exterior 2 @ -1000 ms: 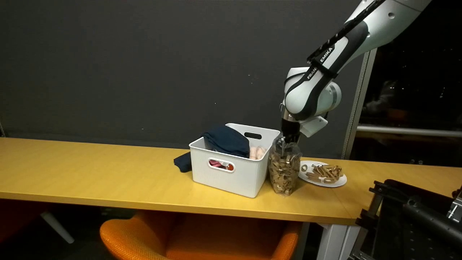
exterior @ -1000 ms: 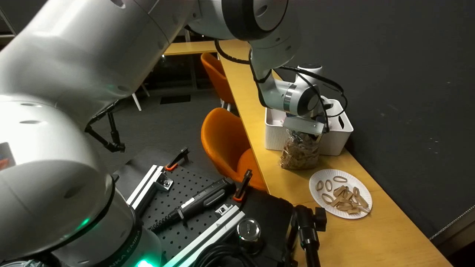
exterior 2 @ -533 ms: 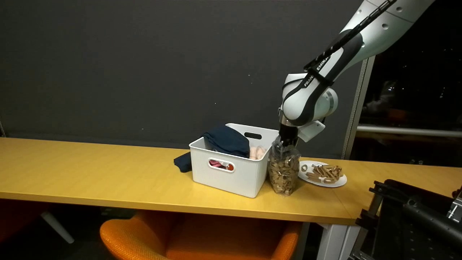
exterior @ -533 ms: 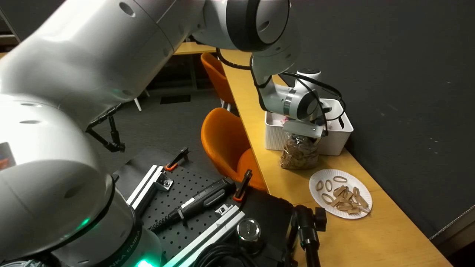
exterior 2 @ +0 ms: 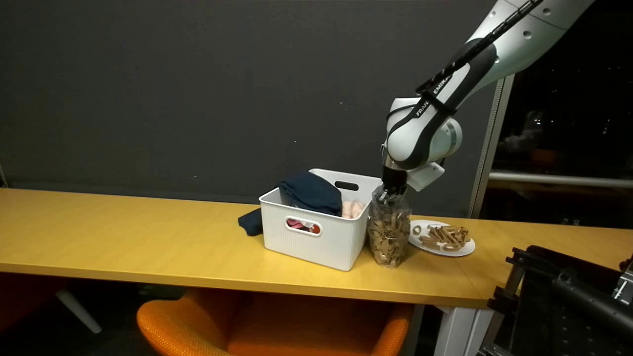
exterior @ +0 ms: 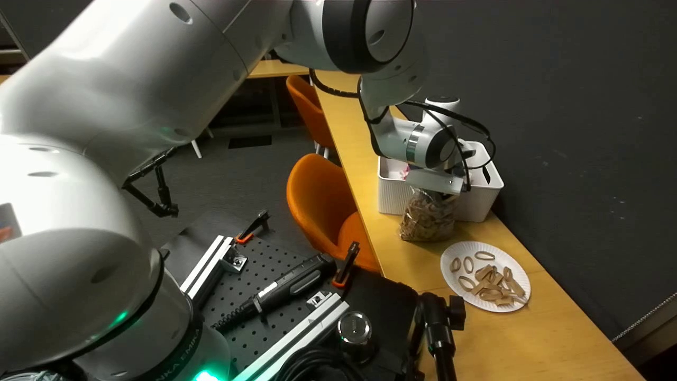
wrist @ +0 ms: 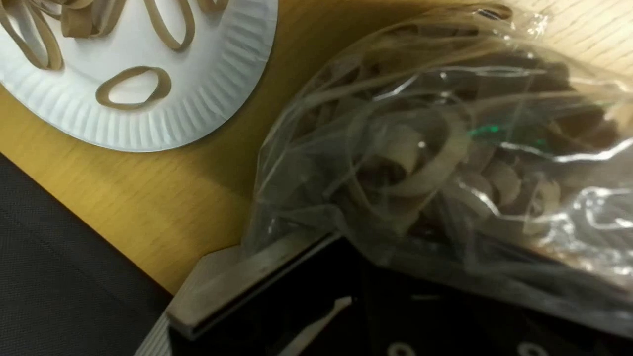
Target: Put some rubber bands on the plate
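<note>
A white paper plate point(exterior: 502, 257) lies on the wooden table with several tan rubber bands point(exterior: 492, 294) on it. Loops of the same kind, one single band point(wrist: 164, 85) among them, show on the plate in the wrist view. Beside the plate stands a clear plastic bag point(exterior 2: 389, 237) full of rubber bands. My gripper point(wrist: 353, 244) points down into the bag's mouth, and film covers the fingertips. Its fingers appear to meet in the dark wrist view. A band loop point(wrist: 457, 143) lies just past the tips, blurred behind film; whether any band is pinched I cannot tell.
A white basket point(exterior 2: 306, 242) holding dark cloth point(exterior 2: 314, 193) stands against the bag. A dark wall point(exterior: 555, 132) rises behind the table. Orange chairs point(exterior: 320, 203) stand at the table's front side. A black clamp post point(exterior: 440, 333) is at the near table edge.
The wrist has moved down into the bag over the last second, then lifted slightly. The bag and the plate have stayed in place.
</note>
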`<state>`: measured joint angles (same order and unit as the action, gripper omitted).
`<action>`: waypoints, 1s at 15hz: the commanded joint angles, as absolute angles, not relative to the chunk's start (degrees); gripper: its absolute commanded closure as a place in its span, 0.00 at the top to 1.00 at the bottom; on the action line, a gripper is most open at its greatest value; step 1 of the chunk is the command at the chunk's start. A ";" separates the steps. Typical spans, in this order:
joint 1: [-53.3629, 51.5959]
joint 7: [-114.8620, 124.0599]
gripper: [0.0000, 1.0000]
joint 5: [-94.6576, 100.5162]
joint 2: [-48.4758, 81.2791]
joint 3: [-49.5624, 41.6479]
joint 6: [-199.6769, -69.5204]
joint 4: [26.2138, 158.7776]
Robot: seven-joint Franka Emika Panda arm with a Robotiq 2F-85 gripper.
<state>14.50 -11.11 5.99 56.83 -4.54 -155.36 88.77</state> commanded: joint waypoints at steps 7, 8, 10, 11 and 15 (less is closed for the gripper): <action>14.05 -10.43 0.02 5.84 48.75 -6.21 -156.31 93.73; 13.85 -10.27 0.02 5.92 47.87 -6.34 -156.43 94.28; 13.79 -10.35 0.02 5.86 45.96 -6.16 -156.57 95.46; 13.59 -10.14 0.02 5.95 45.20 -6.35 -156.68 95.93; 13.36 -9.95 0.02 5.94 40.72 -6.52 -156.46 98.71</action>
